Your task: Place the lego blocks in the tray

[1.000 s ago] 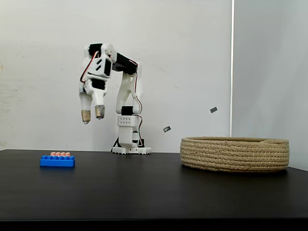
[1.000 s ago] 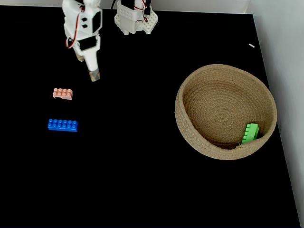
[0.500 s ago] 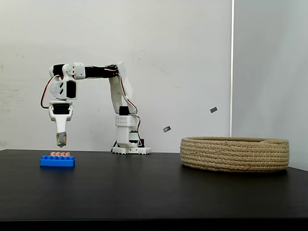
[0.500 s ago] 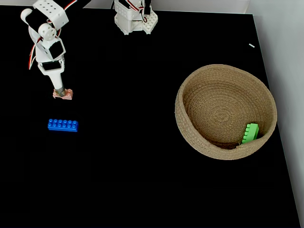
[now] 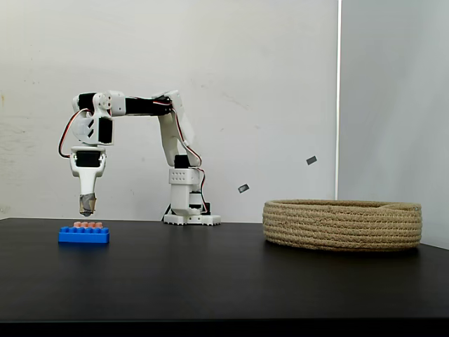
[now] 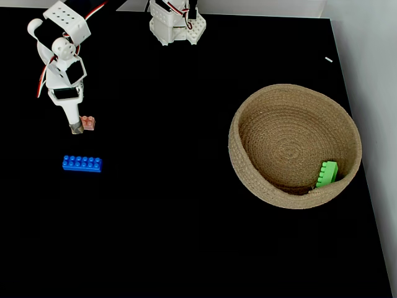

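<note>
The tray is a round coiled-rope basket on the right, and a green lego block lies inside it against the near wall. A blue lego block lies flat at the left. Just behind it sits the orange-pink lego block. My gripper points straight down just above that block, covering its left half in the top fixed view. The fingertips overlap in both fixed views, so their gap is hidden.
The arm's white base stands at the back of the black table. A white wall rises behind, and the table's right edge runs close past the tray.
The arm has swung out from a folded pose near its base to the left, over the orange-pink block. In the last half second the gripper sank slightly over it.
</note>
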Action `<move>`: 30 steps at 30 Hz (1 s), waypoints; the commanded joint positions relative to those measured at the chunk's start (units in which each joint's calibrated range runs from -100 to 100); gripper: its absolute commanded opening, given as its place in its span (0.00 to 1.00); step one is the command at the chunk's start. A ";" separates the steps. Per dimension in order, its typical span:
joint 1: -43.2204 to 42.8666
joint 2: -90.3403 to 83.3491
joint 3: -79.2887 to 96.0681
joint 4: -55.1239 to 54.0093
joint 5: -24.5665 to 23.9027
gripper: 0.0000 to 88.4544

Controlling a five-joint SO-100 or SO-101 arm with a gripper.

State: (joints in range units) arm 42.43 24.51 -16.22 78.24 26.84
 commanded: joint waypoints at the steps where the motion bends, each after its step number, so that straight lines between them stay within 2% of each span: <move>1: -0.38 -0.52 -3.53 -0.98 -0.20 0.34; 25: 0.03 1.37 2.67 -5.48 -0.39 0.29; 30: 0.11 1.88 3.59 -6.39 -0.59 0.25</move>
State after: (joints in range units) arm 42.18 27.82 -12.51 72.47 26.74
